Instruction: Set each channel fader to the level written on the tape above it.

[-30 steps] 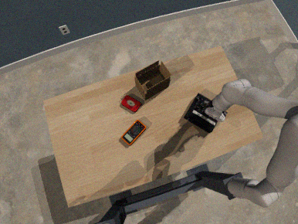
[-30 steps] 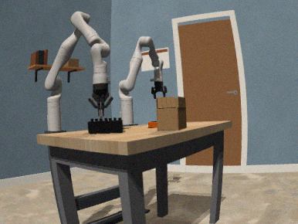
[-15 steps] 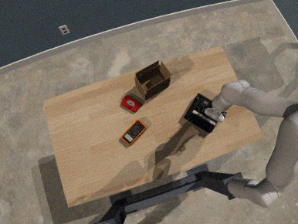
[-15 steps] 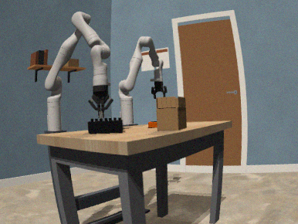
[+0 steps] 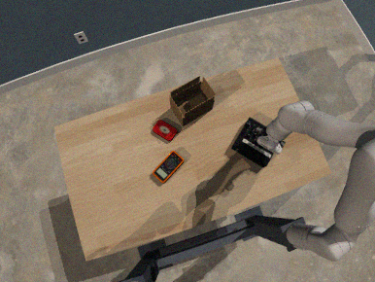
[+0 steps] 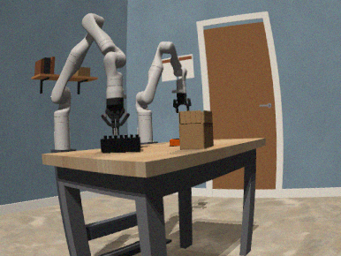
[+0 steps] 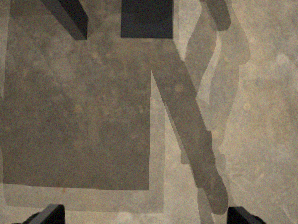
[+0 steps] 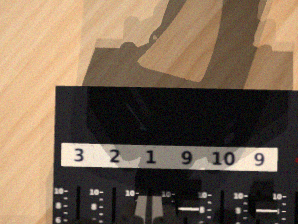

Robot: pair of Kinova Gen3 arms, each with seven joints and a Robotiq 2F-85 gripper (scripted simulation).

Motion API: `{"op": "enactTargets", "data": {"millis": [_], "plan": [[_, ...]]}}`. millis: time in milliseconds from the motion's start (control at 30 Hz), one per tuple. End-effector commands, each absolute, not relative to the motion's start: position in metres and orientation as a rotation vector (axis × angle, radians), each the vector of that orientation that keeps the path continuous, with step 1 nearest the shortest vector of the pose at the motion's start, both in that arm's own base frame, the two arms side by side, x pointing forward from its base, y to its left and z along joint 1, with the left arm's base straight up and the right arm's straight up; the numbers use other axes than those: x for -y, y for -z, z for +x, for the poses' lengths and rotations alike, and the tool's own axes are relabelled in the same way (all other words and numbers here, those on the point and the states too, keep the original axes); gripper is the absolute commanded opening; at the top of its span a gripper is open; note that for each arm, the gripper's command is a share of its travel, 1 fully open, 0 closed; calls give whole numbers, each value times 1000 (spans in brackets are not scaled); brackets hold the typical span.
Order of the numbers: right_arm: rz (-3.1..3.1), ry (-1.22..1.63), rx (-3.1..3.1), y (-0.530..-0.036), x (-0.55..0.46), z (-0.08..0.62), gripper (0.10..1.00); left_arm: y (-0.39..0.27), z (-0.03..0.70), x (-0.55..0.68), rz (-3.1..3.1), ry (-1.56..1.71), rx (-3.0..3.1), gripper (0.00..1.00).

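The right pincer (image 5: pixel 272 144) (image 6: pixel 116 132) (image 8: pixel 149 207) has its fingertips together, nothing clamped between them, and here it is, pointing down over the lighting desk (image 5: pixel 259 159) (image 6: pixel 120 145) (image 8: pixel 200 117), right in line with the "1" on the tape (image 5: pixel 255 148) (image 8: pixel 169 158)! The desk lies flat on the tabletop (image 5: pixel 112 146) (image 6: pixel 97 163). Over on the other arm, the left pincer (image 6: pixel 182 108) (image 7: pixel 146 215) hangs with its fingers wide apart, away from the desk.

This looks like a pushing job on the third channel, and the danger is all in the crowding. The fourth channel's fader cap (image 8: pixel 190 209) sits just beside those fingertips, near the 8 mark; a small sideways drift could clip it and spoil its level. Too low a press, and the fingers might drag on the panel or shove the whole desk askew, throwing every slot out of line. Too high, and they'd skim over the cap with no bite.

Then there's the view: the fingers cover the third slot, and its cap can't be made out, so stopping short of the 1 or running past it is a real risk. And the master? I can't pick it out for certain, so any wide sweep across the panel could knock it off its starting level.

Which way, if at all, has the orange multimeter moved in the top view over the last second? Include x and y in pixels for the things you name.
No: the orange multimeter (image 5: pixel 168 166) (image 6: pixel 174 142) shows no visible shift or turn against the wooden table (image 5: pixel 112 204) (image 6: pixel 97 161) (image 8: pixel 30 100).
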State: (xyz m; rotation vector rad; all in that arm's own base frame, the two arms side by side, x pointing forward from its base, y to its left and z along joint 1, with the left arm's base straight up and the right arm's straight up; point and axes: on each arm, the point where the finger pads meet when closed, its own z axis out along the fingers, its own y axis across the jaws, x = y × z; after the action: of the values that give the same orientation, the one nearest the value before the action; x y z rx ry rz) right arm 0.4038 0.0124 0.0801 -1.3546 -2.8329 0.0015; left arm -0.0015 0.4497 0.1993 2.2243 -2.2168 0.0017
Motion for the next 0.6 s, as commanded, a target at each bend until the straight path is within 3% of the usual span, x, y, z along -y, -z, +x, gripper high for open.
{"op": "enactTargets", "data": {"millis": [0,567], "plan": [[-1355,0,2834,-81,-12,404,99,-200,-2,-450,2225,0,2218,1000],[-1355,0,2834,-81,-10,406,99,-200,-2,-450,2225,0,2218,1000]]}}
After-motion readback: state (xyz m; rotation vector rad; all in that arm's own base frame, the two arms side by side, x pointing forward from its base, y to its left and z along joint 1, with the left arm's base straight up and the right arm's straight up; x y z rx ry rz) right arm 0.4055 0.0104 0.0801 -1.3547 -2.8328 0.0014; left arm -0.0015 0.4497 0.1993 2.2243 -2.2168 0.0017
